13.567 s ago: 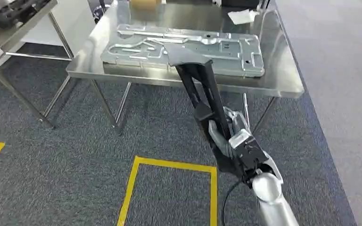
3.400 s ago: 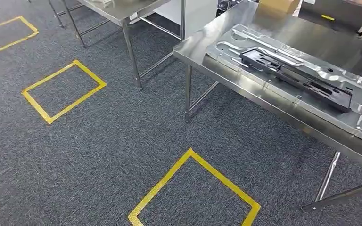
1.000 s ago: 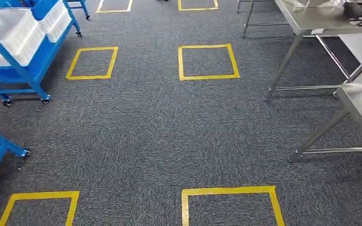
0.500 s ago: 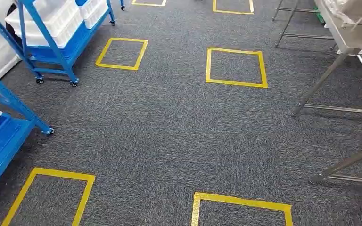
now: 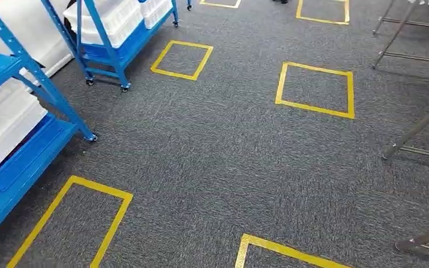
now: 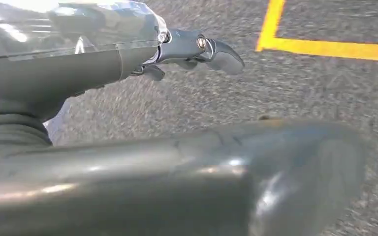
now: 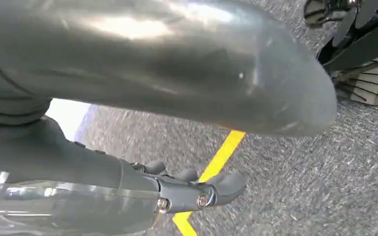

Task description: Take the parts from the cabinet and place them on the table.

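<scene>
In the head view a blue shelving cabinet (image 5: 19, 139) stands at the near left, with a white bin (image 5: 5, 125) on its lower shelf. A second blue wheeled rack (image 5: 114, 42) with white bins (image 5: 111, 19) stands farther back. No part can be made out in the bins. My left hand (image 6: 78, 59) hangs over the carpet, its thumb (image 6: 187, 172) and fingers (image 6: 202, 46) apart, holding nothing. In the right wrist view my right hand (image 7: 128, 184) also hangs empty, with its thumb (image 7: 167, 59) away from the fingers (image 7: 211, 189).
Grey carpet carries yellow taped squares (image 5: 315, 89), one near the cabinet (image 5: 70, 223). Steel table legs (image 5: 416, 131) stand at the right edge, with more legs (image 5: 402, 25) at the far right.
The camera has swung left: the tables slid off to the right and the blue racks came in closer. Earlier my right hand held a black part, which then lay on the table.
</scene>
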`<state>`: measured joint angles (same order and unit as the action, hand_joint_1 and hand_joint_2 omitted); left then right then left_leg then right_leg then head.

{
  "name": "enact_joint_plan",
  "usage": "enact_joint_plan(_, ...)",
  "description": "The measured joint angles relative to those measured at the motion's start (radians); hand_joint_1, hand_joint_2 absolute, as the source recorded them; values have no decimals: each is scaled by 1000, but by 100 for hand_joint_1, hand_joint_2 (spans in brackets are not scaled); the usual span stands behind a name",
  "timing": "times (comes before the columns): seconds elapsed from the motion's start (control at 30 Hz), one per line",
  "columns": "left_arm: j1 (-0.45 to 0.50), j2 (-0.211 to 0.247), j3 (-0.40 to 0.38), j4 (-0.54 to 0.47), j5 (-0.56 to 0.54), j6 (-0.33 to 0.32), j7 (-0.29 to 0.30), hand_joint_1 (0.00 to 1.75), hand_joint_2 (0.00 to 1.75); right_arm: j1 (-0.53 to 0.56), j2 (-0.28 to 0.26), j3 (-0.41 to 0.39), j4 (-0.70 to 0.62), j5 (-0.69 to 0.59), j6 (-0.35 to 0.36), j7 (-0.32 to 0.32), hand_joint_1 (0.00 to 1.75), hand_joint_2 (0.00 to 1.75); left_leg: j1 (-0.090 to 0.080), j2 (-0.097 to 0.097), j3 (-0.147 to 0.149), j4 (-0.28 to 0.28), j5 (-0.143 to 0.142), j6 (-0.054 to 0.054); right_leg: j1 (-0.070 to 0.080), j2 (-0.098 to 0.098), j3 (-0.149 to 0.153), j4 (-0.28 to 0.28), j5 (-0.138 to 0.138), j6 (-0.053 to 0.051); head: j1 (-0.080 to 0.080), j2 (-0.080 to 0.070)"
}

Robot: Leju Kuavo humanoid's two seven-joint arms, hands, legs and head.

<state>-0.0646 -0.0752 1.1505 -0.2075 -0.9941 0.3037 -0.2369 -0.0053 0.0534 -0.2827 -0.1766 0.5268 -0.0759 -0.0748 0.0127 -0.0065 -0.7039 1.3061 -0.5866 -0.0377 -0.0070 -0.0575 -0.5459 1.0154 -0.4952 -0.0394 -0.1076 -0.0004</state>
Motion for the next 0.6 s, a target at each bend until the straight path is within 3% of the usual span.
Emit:
enact_joint_plan(0.03,2,-1,0,0,1,3,0,0,0,-1,0,1,0,4,-2,3,0,0,0,3,31,-61,36,1,0,-11,2,0,-2,2,0,0)
enact_joint_plan(0.07,2,-1,0,0,5,7,-2,0,0,-2,1,3,0,8,-4,8,0,0,0,15,83,-160,83,3,0,-24,7,0,-5,5,0,0)
enact_joint_plan(0.1,0,-2,0,0,9,11,-6,0,0,-3,2,4,0,12,-5,12,0,0,-2,49,133,-249,117,8,1,-35,12,0,-8,8,0,0)
enact_joint_plan(0.13,-4,-2,0,0,10,14,-8,0,0,-2,2,4,0,13,-6,15,0,0,-10,89,152,-295,110,15,7,-46,16,2,-13,14,0,0)
enact_joint_plan(0.27,1,-5,4,0,12,18,-30,0,0,-18,8,5,0,16,-15,32,0,0,-18,43,148,-301,117,40,4,-82,27,-1,-20,36,0,0)
enact_joint_plan(0.3,4,-10,5,0,13,20,-36,0,0,-20,9,6,0,16,-18,38,0,0,-6,32,161,-313,126,49,-1,-54,28,8,-28,45,0,0)
enact_joint_plan(0.33,4,-16,6,0,15,23,-41,0,0,-17,9,6,0,16,-21,42,0,0,-7,22,162,-316,128,54,-4,10,16,39,-52,47,0,0)
enact_joint_plan(0.37,2,-18,8,0,18,26,-45,0,0,-14,12,6,0,16,-25,45,0,0,-8,13,160,-316,130,60,-6,40,-18,106,-94,46,1,0)
enact_joint_plan(0.43,0,-26,10,0,19,30,-49,0,0,-12,16,6,0,16,-27,51,0,0,-11,-11,159,-315,131,63,-6,54,-98,264,-161,48,0,0)
enact_joint_plan(0.47,0,-29,11,0,21,32,-50,0,0,-10,17,6,1,18,-29,54,0,0,-11,-26,159,-314,131,63,-6,54,-127,315,-167,49,0,0)
enact_joint_plan(0.5,1,-32,14,0,22,32,-50,0,0,-10,18,7,1,19,-30,55,0,0,-11,-41,161,-314,130,62,-7,54,-134,315,-148,49,0,0)
enact_joint_plan(0.53,3,-35,17,0,24,32,-51,0,0,-10,18,8,1,21,-31,56,0,0,-10,-57,163,-313,129,61,-8,56,-119,267,-105,49,0,0)
enact_joint_plan(0.57,4,-39,18,0,25,33,-51,0,0,-10,18,8,1,24,-31,57,0,0,-9,-74,165,-311,127,58,-10,61,-84,179,-48,48,0,0)
enact_joint_plan(0.6,4,-42,18,0,27,33,-51,0,0,-10,18,9,1,26,-31,58,0,0,-7,-88,166,-307,124,53,-13,85,-47,89,1,47,0,0)
